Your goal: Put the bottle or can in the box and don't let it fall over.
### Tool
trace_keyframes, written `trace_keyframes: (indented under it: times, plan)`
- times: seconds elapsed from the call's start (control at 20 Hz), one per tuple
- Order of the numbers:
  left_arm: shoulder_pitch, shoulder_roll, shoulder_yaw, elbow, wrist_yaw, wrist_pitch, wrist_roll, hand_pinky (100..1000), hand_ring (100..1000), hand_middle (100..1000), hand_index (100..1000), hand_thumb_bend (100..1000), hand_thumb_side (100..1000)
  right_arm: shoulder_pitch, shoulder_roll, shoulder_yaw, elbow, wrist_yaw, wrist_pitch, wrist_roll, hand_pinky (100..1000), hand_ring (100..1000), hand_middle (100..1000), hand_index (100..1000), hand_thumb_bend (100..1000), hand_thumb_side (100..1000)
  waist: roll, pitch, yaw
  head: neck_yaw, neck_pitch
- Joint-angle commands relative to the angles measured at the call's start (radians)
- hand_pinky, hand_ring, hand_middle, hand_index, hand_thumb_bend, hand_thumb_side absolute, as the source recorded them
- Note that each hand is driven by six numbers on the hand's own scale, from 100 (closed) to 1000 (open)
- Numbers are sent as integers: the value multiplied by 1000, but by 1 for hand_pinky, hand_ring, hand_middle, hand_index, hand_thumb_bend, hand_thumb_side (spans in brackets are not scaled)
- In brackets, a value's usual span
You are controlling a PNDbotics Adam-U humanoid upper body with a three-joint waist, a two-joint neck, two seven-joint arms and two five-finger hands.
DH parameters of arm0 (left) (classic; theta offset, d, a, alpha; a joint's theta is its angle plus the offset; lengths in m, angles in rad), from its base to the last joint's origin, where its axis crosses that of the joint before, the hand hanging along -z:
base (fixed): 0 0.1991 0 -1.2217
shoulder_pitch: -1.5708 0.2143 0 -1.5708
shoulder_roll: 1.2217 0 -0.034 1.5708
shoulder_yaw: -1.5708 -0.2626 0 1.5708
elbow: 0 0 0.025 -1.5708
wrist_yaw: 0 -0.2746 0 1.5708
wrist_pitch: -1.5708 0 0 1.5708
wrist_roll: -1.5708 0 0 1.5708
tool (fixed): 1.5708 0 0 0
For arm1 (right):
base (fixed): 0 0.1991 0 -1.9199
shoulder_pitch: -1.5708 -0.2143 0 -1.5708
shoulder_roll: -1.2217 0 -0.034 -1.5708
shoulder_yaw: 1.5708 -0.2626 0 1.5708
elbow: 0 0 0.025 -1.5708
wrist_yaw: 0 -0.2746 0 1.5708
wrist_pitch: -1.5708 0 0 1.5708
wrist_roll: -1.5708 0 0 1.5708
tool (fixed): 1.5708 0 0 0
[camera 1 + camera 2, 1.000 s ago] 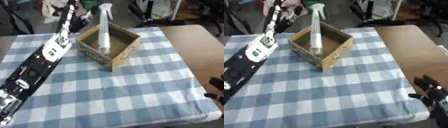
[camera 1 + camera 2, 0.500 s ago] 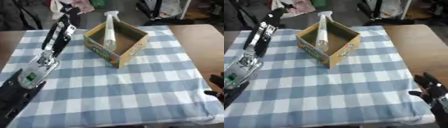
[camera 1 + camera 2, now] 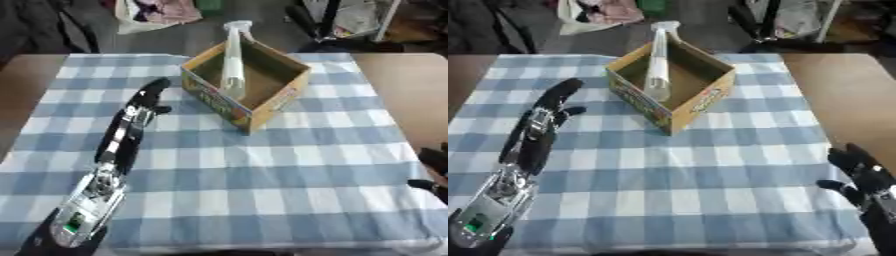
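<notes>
Our left hand (image 3: 546, 112) has pulled back from the box (image 3: 248, 85) toward us, fingers straight and empty. The spray bottle (image 3: 233, 60) stands inside the box with its base by the near left wall, leaning on the far side, so placement looks done. Our right hand (image 3: 859, 175) hovers open at the near right corner.

The open brown cardboard box (image 3: 677, 85) has bright printing on its outside walls, but no words there can be read.

Left robot hand (image 3: 551, 107) outstretched, fingers straight; right robot hand (image 3: 859, 172) open, raised.
</notes>
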Motion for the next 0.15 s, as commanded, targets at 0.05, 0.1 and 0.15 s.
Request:
trace_keyframes:
  times: [0.05, 0.1, 0.15]
  plan:
    - [-11, -36, -11, 25, -9, -17, -6, 820, 1000, 864, 916, 346, 980, -1, -14, -6, -11, -2, -3, 0, 774, 1000, 913, 1000, 100, 795, -3, -12, 3, 2, 6]
    - [-10, -39, -14, 32, -10, -21, -8, 820, 1000, 863, 915, 342, 982, 0, -14, -6, -10, -2, -4, 1, 774, 1000, 913, 1000, 100, 796, -3, -12, 3, 4, 6]
    - [-10, -40, -15, 38, -10, -25, -10, 819, 1000, 861, 914, 339, 981, 1, -13, -6, -10, -1, -4, 1, 774, 1000, 913, 1000, 100, 797, -4, -12, 3, 5, 6]
